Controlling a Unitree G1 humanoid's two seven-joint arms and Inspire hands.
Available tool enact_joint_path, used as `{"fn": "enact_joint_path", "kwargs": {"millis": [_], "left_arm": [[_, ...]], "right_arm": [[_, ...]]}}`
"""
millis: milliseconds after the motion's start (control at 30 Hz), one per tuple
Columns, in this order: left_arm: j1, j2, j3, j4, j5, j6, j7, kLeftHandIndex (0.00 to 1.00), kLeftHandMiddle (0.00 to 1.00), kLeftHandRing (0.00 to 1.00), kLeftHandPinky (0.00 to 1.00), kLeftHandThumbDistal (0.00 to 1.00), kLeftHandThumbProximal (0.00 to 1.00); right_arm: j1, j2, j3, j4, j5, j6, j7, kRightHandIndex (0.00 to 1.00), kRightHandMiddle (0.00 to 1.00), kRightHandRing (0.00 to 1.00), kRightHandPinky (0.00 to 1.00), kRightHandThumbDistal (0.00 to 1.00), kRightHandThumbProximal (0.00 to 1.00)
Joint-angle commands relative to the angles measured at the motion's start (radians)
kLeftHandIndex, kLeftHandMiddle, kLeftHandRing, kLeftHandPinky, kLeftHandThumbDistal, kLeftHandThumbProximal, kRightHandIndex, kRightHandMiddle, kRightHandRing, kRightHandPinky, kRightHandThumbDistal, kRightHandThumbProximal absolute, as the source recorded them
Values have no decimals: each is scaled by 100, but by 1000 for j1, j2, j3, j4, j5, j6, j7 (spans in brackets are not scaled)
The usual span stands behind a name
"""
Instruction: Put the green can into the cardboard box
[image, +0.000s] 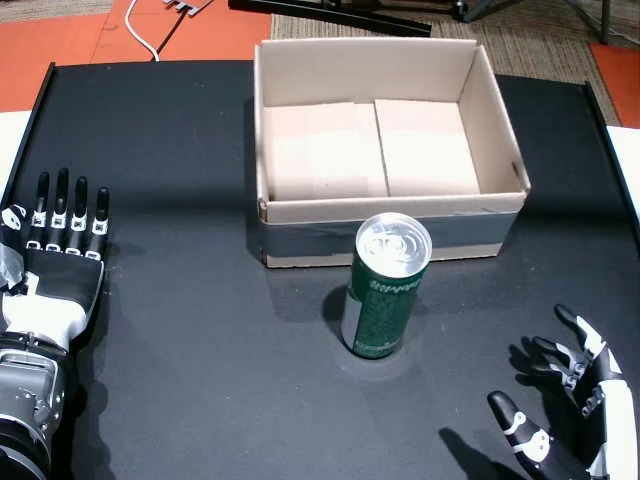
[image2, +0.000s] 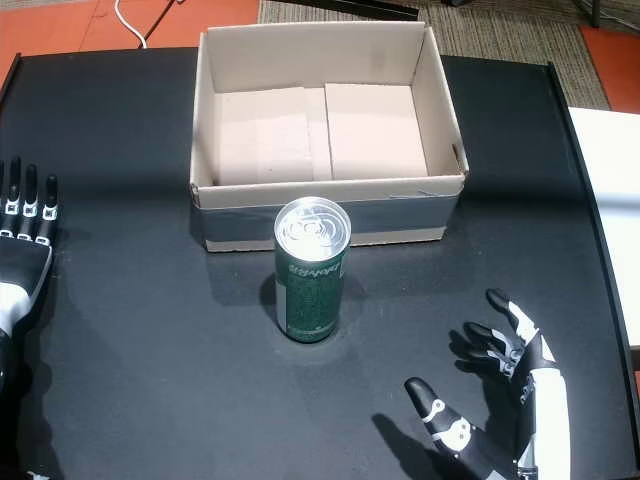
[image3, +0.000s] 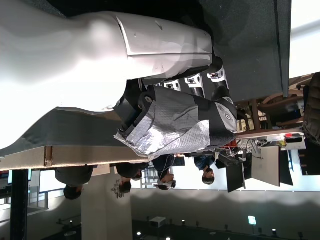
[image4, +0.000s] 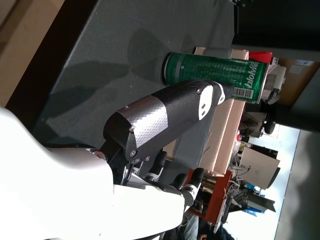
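Observation:
A green can (image: 387, 287) (image2: 311, 271) stands upright on the black table, just in front of the cardboard box (image: 300, 216) (image2: 240, 204), whose inside holds nothing. In the right wrist view the can (image4: 215, 75) lies beyond my thumb (image4: 165, 115). My right hand (image: 575, 410) (image2: 500, 405) is open at the lower right, thumb and fingers spread, well apart from the can. My left hand (image: 55, 255) (image2: 22, 235) (image3: 175, 115) rests flat at the left edge, fingers straight, holding nothing.
The black table (image: 180, 360) has raised edges left and right. Beyond it lie orange floor, a grey rug and a white cable (image: 140, 35). People sit in the background of the left wrist view.

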Motion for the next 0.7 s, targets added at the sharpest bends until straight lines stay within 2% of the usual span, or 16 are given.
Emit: {"fn": "enact_joint_path", "kwargs": {"millis": [0,167,267,433,567,667], "left_arm": [[26,-1,-5,18,13,5,17,53,54,65,75,0,57],[28,-2,-6,18,15,2,15,52,51,63,75,0,54],[27,-2,-9,18,18,-2,19,52,51,62,75,0,55],[26,-3,-8,18,15,1,19,52,52,63,78,0,56],[29,-5,-10,18,18,-4,11,50,52,63,74,0,53],[28,-6,-11,17,18,-6,11,52,52,63,75,0,54]], "right_arm": [[10,7,-13,2,15,-4,16,65,76,82,87,100,47],[10,5,-23,-2,18,-7,46,65,76,82,89,100,45],[10,13,-32,0,40,-5,76,65,76,81,88,100,44],[10,12,-42,0,45,-4,100,67,78,83,90,100,45],[4,0,-26,-4,20,22,114,74,83,88,94,100,50],[-15,-5,-6,-13,-7,32,120,74,82,88,93,100,52]]}}
